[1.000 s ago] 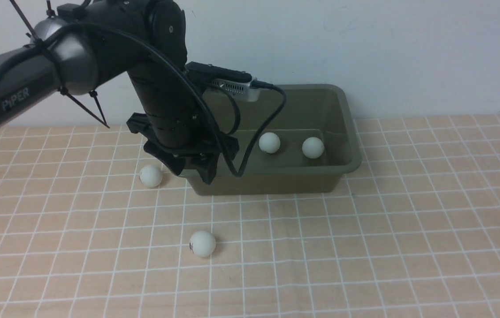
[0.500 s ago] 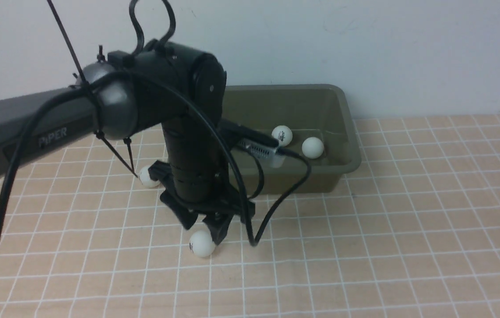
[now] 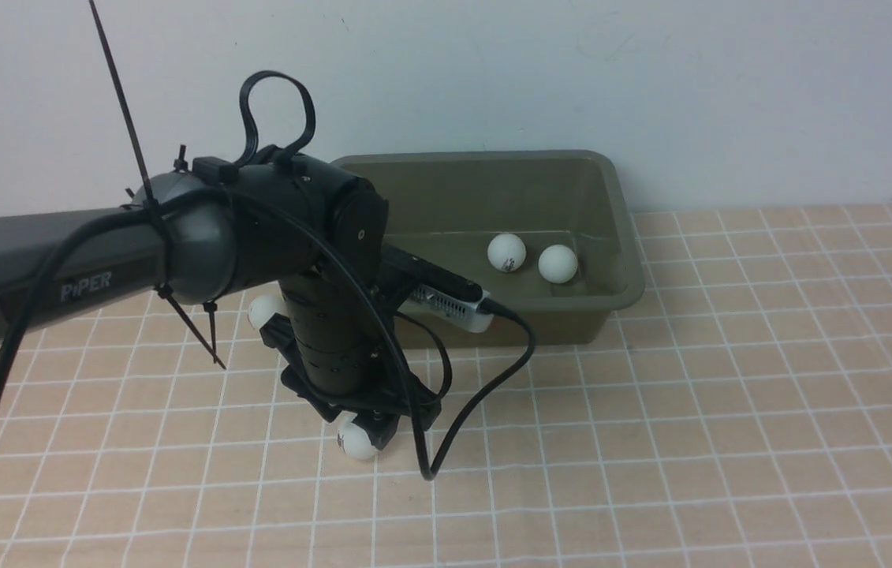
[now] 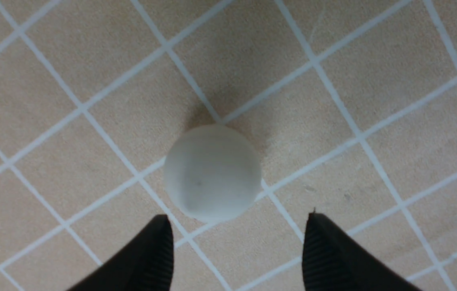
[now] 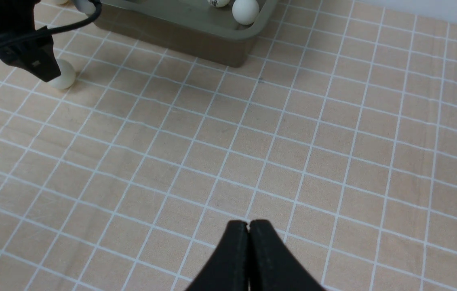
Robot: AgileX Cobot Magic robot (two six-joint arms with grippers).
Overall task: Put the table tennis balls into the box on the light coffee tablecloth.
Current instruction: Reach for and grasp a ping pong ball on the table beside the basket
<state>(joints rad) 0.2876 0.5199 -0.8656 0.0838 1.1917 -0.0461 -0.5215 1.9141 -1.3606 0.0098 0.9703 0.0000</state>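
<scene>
Table tennis balls: four visible.
- Two lie inside the box [image 3: 611,237], on its floor toward its right end, just beside each other. They are the marked ball [image 3: 506,252], which carries a small dark print, and the plain ball [image 3: 557,263].
- The third ball [image 3: 263,312] sits on the light coffee tablecloth [image 3: 690,410] near the box's left end, half hidden behind the left arm [image 3: 83,252].
- The fourth ball [image 3: 352,443] sits on open cloth between the box and the near edge of the surface, left of centre.

Left hand [image 3: 363,427]: pointing straight down over the fourth ball. In the left wrist view its black fingers [image 4: 153,258] are spread, with a gap wider than the ball. The ball rests on the cloth just beyond the tips and is not pinched. In the front view one finger covers part of the ball, so I cannot tell whether it touches.

Right hand [image 5: 248,234]: fingers pressed together with nothing between them, above bare cloth and well apart from the box.

Box: upright, open top, at the far edge of the surface against the white wall [image 3: 651,79].

A black cable [image 3: 485,394] loops from the left wrist down toward the cloth, just right of the fourth ball.
</scene>
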